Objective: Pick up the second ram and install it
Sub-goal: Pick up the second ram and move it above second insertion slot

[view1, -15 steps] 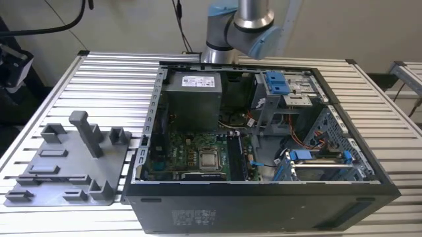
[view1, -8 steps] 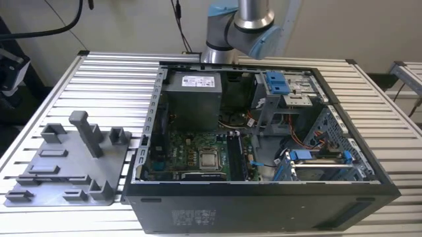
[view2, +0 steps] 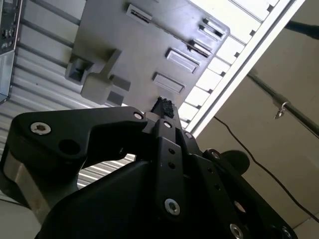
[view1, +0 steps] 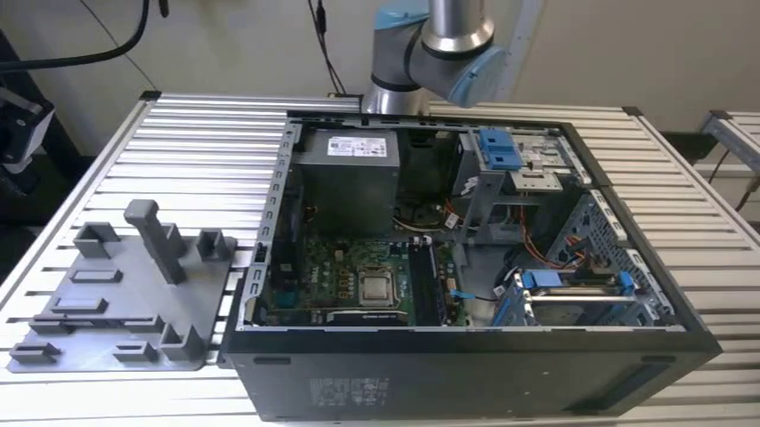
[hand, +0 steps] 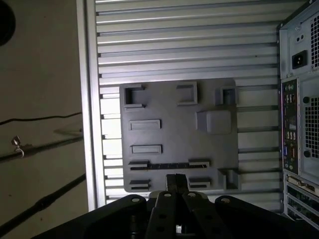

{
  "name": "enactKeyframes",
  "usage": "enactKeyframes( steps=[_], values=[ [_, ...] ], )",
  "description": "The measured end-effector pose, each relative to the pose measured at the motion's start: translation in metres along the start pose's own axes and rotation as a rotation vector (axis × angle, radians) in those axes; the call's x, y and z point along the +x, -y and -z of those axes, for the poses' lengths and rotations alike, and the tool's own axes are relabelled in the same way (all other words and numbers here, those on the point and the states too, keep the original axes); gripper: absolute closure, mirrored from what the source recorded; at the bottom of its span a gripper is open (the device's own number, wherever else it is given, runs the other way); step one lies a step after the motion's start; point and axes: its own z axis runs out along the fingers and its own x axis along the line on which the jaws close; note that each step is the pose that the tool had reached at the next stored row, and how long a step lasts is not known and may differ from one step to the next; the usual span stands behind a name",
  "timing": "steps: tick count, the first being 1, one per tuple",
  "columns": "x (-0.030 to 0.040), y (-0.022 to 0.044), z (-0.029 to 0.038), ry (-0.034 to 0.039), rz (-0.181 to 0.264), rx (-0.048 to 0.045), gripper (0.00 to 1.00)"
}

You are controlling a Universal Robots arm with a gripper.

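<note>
A slatted metal table carries everything. On it, taking the exterior view's right and middle, lies an open computer case with its motherboard facing up. Behind the case rises the arm, grey with pale blue joint caps. On the exterior view's left, just beside the case, sits the grey fixture tray with its upright posts.

In the first wrist view the tray is seen from above. The second ram stands on edge in a slot between two low holders near one tray edge, showing as a thin dark strip. The gripper hangs above that same edge, its tips lined up just beside the strip's middle and clear of it. Its two fingers are pressed together with nothing between them. The second wrist view shows the gripper tips meeting in one black point over the tray.
</note>
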Motion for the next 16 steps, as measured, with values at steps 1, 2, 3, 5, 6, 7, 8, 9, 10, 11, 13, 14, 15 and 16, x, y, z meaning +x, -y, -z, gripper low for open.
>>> enactKeyframes(
  steps=[1,2,3,5,6,7,8,9,10,11,13,14,15,16],
  values=[
    [0.0,0.0,0.0,0.0,0.0,0.0,0.89],
    [0.0,0.0,0.0,0.0,0.002,0.0,0.89],
    [0.0,0.0,0.0,-0.0001,0.003,0.0001,0.89],
    [0.0001,0.0,0.0,-0.0005,0.01,0.0002,0.89],
    [0.0,0.0,0.0,-0.0006,0.014,0.0003,0.89],
    [0.0,0.0,-0.0001,-0.0007,0.018,0.0003,0.89],
    [0.0,0.0,-0.0001,-0.001,0.023,0.0005,0.89],
    [0.0001,0.0,0.0,-0.0014,0.03,0.0007,0.89],
    [0.0,0.0,0.0,-0.0017,0.037,0.001,0.89],
    [0.0001,0.0,0.0,-0.002,0.046,0.0012,0.89],
    [0.0,0.0,0.0,-0.0029,0.064,0.0018,0.89],
    [0.0,0.0,0.0,-0.0032,0.072,0.002,0.89],
    [0.0,0.0,0.0,-0.0036,0.081,0.0023,0.89],
    [0.0,0.0,0.0,-0.0041,0.09,0.0026,0.89]
  ],
)
